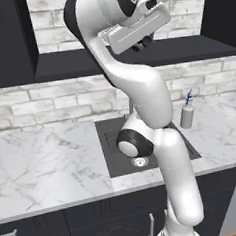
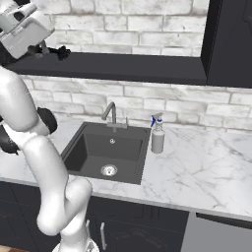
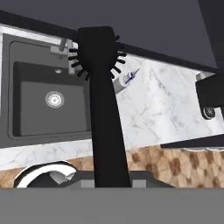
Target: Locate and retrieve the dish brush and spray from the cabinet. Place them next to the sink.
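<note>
the all-black dish brush with a thin straight handle and bristled head (image 3: 103, 100) sits clamped in the two-finger gripper (image 2: 45, 49), its handle running up from between the finger tips and its bristle head (image 2: 63, 51) sticking out beyond them. seen from the right base, gripper and brush are high above the sink, level with the long flat shelf board of the black matte cabinet (image 2: 123, 66) and off to the sink's left. the dark grey square sink with its round steel drain (image 2: 109, 150) is set in white marble counter (image 2: 197, 177), the slim angular steel faucet (image 2: 111, 114) at its back rim. the small grey spray bottle with a blue-and-white trigger (image 2: 157, 134) stands upright on the marble just beside the sink's right edge.
</note>
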